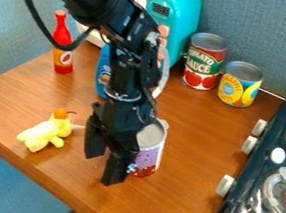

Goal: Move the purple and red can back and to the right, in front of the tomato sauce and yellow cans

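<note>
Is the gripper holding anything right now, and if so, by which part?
Nothing is held: the gripper is open, with bare tabletop between its fingers. The purple-labelled can is beside it.

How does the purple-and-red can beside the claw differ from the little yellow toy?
The purple-and-red can is a straight-sided cylinder; the yellow toy is rounded and lumpy. The can stands upright, while the toy lies down. The can has a metal top; the toy has an orange tip. Both are on the wooden table, near the claw.
</note>
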Tool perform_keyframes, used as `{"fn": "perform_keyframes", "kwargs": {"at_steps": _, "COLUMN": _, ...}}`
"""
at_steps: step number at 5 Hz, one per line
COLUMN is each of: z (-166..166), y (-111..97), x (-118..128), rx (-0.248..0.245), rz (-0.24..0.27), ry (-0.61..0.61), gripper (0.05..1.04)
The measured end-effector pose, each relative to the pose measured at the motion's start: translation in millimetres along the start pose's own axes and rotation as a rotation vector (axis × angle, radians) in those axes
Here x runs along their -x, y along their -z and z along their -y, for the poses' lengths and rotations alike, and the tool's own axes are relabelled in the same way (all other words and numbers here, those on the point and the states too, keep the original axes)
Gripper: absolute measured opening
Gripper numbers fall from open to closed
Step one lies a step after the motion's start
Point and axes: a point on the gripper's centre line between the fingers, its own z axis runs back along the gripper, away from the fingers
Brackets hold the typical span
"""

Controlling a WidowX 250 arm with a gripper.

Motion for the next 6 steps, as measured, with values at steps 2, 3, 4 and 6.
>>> {"fn": "perform_keyframes", "kwargs": {"at_steps": 2, "z": -6.1, "y": -8.3, "x": -30.8, "rx": 0.004, "rz": 0.061, "ry": -0.024, "gripper": 1.001}}
{"fn": "perform_keyframes", "kwargs": {"at_steps": 3, "z": -22.1, "y": -14.7, "x": -53.2, "rx": -0.063, "rz": 0.076, "ry": -0.064, "gripper": 1.0}}
{"fn": "perform_keyframes", "kwargs": {"at_steps": 4, "z": -29.1, "y": -17.2, "x": -81.1, "rx": -0.103, "rz": 0.133, "ry": -0.068, "gripper": 1.001}}
{"fn": "perform_keyframes", "kwargs": {"at_steps": 6, "z": -28.4, "y": -33.5, "x": -113.4, "rx": -0.059, "rz": 0.267, "ry": -0.056, "gripper": 1.001}}
